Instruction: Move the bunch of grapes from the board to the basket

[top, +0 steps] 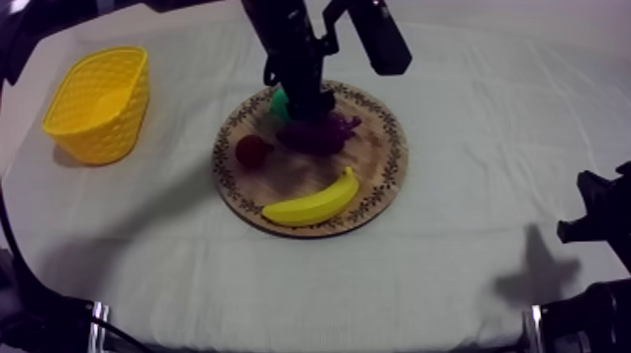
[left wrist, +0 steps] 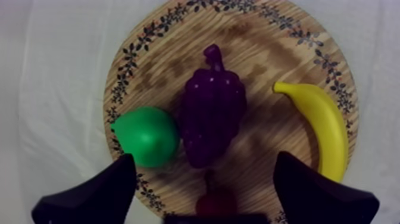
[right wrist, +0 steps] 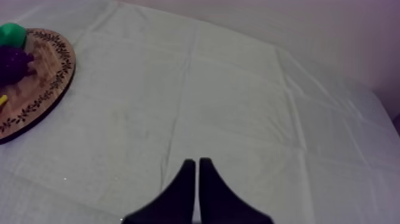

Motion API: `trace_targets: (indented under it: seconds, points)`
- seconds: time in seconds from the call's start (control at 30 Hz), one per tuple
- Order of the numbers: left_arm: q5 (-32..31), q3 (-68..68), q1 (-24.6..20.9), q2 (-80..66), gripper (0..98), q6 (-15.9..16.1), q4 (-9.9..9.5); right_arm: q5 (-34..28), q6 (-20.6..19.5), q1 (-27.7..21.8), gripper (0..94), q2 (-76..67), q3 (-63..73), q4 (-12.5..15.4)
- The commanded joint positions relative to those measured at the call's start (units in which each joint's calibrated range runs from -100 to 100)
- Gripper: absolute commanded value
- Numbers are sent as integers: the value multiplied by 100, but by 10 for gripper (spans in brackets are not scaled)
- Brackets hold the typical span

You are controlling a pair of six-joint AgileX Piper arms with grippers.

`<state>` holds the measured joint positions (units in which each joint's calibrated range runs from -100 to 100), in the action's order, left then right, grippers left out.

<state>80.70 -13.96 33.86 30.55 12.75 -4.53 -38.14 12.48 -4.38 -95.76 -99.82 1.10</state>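
Jaws of left gripper [left wrist: 205, 158] held wide apart, empty, straddling grapes [left wrist: 211, 113] from above, spread enough to clear the bunch on both flanks. Centred on the bunch, lying flat mid-board [left wrist: 262, 47], stem pointing away from the jaws. No contact with it yet, as far as can be judged.

Pear [left wrist: 146, 136] right at one fingertip, touching the bunch's flank. Little room on that side, so probably a nudge to the pear on closing. Banana [left wrist: 321, 125] outside the other finger, apart from the grapes: no trouble expected there. Small red fruit [left wrist: 215, 202] back toward the jaws' root, just short of the bunch's tip.

Step in hand, by the look of it: descent for the grasp, with lift and carry to basket [top: 99, 103] yet to come. Basket well off from the jaws, beyond the board's rim, on the cloth [right wrist: 238, 107].

Right gripper [right wrist: 197, 164] pressed together on nothing, parked well above bare cloth, well clear of the board, presumably to leave the working arm room.
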Motion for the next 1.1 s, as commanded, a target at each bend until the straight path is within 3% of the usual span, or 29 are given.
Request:
trace_targets:
  seconds: [0.0,1.07]
  points:
    - [39,-86,-5,161,868,1,5,0,-1,2,3,0,4,0]
    - [267,-1242,1,1953,818,-35,-83,0,-1,2,3,0,4,0]
